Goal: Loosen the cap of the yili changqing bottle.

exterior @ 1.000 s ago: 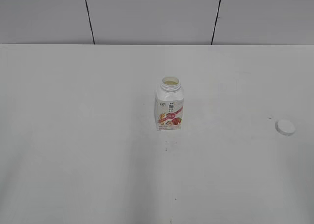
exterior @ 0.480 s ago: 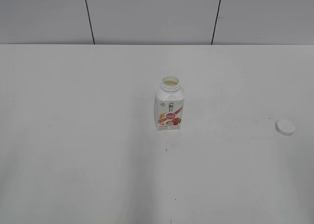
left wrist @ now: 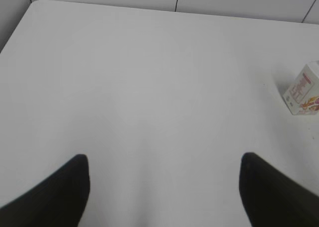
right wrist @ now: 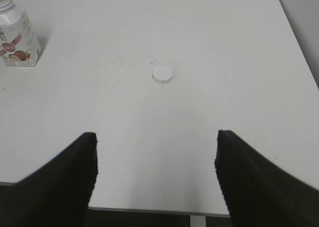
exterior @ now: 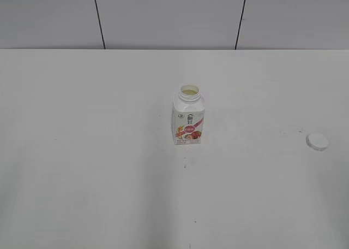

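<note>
Plain white table (exterior: 82, 150), backed by grey wall panels with dark vertical seams. Surface carries a few small dark specks in front of the bottle; nothing else noted.

The yili changqing bottle (exterior: 188, 120) stands upright near the table's centre, label facing the exterior camera, neck open, pale contents visible at the mouth. The cap (exterior: 317, 141) lies flat on the table well apart from the bottle, toward the right edge. In the right wrist view the cap (right wrist: 162, 74) sits ahead of the gripper and the bottle (right wrist: 17, 37) is at far upper left.

Left gripper (left wrist: 164, 187): fingers spread wide, nothing between them, held above bare table with the bottle (left wrist: 304, 90) far off to its right. Right gripper (right wrist: 155, 174): fingers likewise parted and empty, positioned over the near table edge. Neither arm appears in the exterior view.

Assessment: the cap is off, so the loosening step appears complete, and both arms look parked clear of the work. Whether the cap lies top-up or thread-up cannot be judged at this resolution. No further contact seems required; any next move would be holding clear.
</note>
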